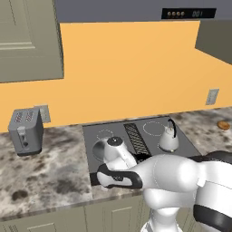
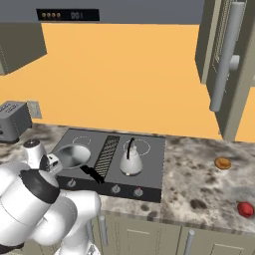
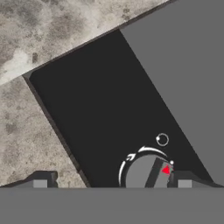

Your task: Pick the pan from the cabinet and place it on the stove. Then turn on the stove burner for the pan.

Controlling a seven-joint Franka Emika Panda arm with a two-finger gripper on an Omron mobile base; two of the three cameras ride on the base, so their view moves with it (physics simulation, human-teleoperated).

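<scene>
Pan (image 2: 73, 155) sits on the stove (image 2: 149, 172), over the near-left burner, with its black handle pointing toward the front edge and slightly right. So the placing looks done, and what remains, as I judge it, is the burner knob.

Largest first: the marble counter (image 1: 41, 167) runs along both sides of the cooktop, with a toaster (image 1: 26, 130) at the far left and two small round food items at the right. A kettle (image 2: 131, 162) stands on the right half of the stove, beyond the central grille strip. The wall cabinet (image 2: 226, 64) hangs at the upper right, well apart from the work.

The gripper (image 3: 111, 183) hangs low at the stove's near-left corner, its jaws spread wide and holding nothing. In the hand view a round knob (image 3: 146, 173) with a red mark lies just between the fingertips, nearer the right one.

Risks from here:
- The jaws are off-centre on the knob, so closing may push it sideways or slip off.
- Several knobs line the front; turning a neighbour would heat the kettle's burner instead.
- The pan handle lies near the knobs, and a sweeping wrist could knock the pan off its ring.
</scene>
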